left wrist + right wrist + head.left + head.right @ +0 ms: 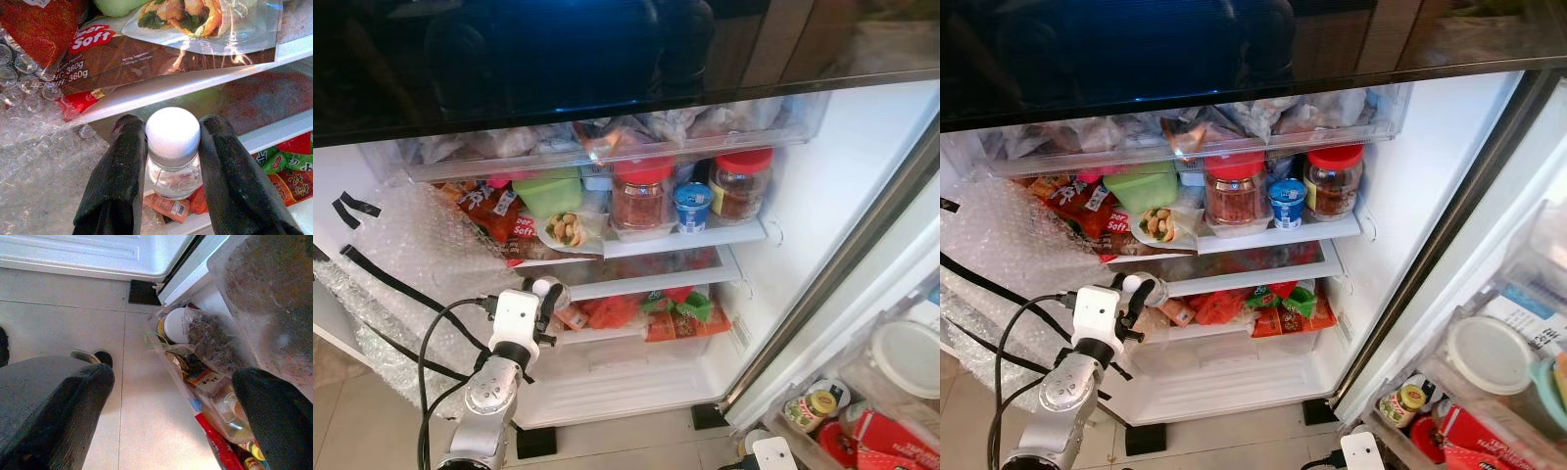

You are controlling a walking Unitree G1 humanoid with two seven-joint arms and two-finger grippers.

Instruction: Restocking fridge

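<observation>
Between the left hand's (171, 166) closed fingers (120, 181) sits the white-capped bottle (172, 147), tipped over with its cap toward the hand, lower fridge shelf (646, 284) straight ahead and just beyond; right hand (171, 416) open, idle near floor.

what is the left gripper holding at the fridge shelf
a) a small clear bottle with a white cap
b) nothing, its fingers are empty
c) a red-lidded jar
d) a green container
a: in the left wrist view the left gripper has its two black fingers closed on either side of a small clear bottle with a white cap, held in front of the fridge shelf.
</observation>
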